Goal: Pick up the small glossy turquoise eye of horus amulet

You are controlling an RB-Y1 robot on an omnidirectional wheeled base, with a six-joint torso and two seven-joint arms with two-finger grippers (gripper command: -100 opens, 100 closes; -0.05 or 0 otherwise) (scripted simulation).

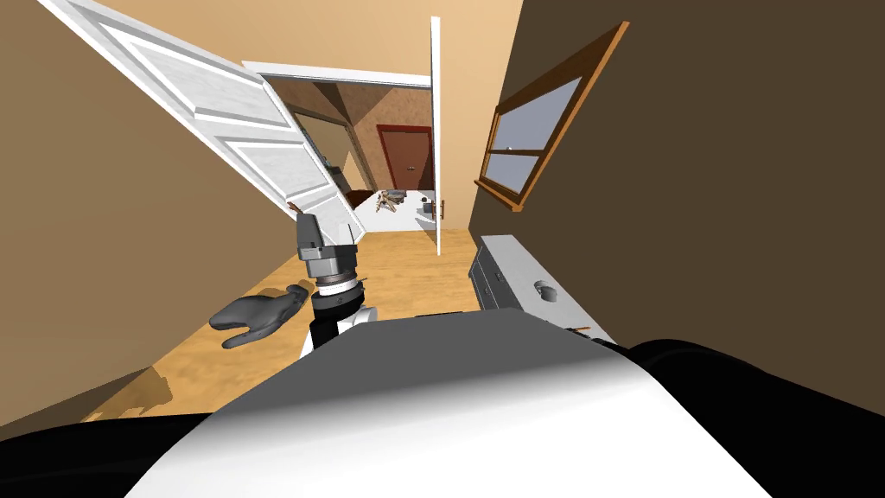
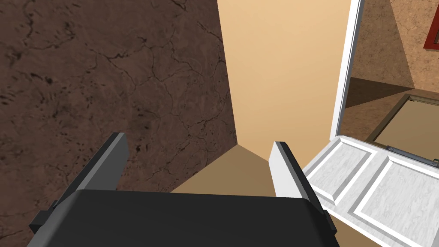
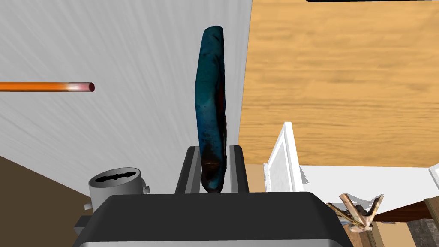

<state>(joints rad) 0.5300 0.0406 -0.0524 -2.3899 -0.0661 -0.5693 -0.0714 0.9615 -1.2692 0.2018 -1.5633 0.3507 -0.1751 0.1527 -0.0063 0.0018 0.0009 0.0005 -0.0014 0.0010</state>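
we grip the blue-turquoise amulet (image 3: 211, 115) edge-on in our narrowed right gripper (image 3: 213, 148), the piece rising well past its tips, while our left gripper (image 2: 196, 146) stands wide open.

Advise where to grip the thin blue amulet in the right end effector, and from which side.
Pinch its two broad faces, coming in edge-on, as the right end effector does now: the amulet is a thin slab, so the faces give flat contact. Only one end is clamped, with most of it sticking out free; nearer the middle would likely be steadier.
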